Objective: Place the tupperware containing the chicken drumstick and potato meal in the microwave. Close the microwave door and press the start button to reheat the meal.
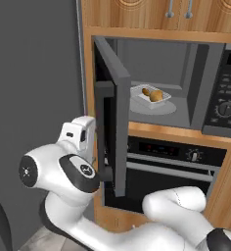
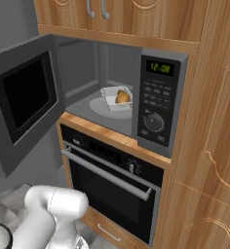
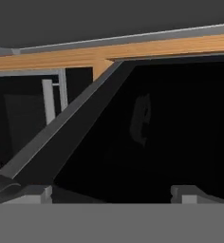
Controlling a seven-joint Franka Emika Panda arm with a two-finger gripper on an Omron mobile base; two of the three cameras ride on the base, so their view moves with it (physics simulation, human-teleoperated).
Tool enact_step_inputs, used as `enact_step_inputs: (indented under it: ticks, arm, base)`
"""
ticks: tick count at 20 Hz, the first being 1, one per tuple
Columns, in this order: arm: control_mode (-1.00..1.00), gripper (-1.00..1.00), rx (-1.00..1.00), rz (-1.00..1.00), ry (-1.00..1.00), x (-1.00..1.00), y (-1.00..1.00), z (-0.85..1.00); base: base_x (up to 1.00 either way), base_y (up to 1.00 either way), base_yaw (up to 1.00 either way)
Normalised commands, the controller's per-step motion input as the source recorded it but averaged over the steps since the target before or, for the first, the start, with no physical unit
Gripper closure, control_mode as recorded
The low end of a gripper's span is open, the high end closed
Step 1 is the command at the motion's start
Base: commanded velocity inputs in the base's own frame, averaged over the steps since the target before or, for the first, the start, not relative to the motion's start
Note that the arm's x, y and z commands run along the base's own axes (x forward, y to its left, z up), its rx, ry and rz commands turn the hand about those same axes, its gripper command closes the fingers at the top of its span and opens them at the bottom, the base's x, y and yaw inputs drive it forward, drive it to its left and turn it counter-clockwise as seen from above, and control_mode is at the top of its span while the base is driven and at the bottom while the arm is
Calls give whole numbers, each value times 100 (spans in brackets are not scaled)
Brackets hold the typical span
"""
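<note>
The microwave [image 1: 227,93] [image 2: 158,103] stands with its cavity exposed. Inside, the tupperware [image 1: 150,97] [image 2: 116,99] rests on the round grey turntable [image 1: 167,108] and holds the golden-brown chicken drumstick and potato meal [image 1: 154,94] [image 2: 122,97]. The microwave door [image 1: 115,122] [image 2: 27,102] is swung out to the left, its vertical bar handle [image 1: 103,130] on the outer face. My white hand [image 1: 81,133] is just left of that handle, outside the door. In the hand view the door's black window [image 3: 156,133] lies close ahead of my gripper [image 3: 114,193], which is open and holds nothing.
A black-glass oven [image 1: 176,169] [image 2: 112,182] with a horizontal handle sits right under the microwave. Wooden cupboards [image 2: 136,17] are above and a tall wooden cabinet [image 2: 209,146] is to the right. A grey wall [image 1: 34,73] is on the left, behind the door.
</note>
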Motion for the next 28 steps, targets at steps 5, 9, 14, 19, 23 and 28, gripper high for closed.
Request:
enact_step_inputs:
  ticks: [5,9,14,19,23,28]
  arm:
    - [-100,-100,18,-1,16,18,-100,7]
    - [-100,-100,22,0,9,0,-100,0]
    - [-100,-100,24,1,7,0,-100,0]
    - [-100,-100,28,10,1,32,-100,0]
    - [-100,-100,29,26,0,78,-94,1]
    - [-100,-100,25,35,0,98,-61,5]
  base:
    - [0,0,0]
    - [0,0,0]
    - [0,0,0]
    - [0,0,0]
    - [0,0,0]
    - [0,0,0]
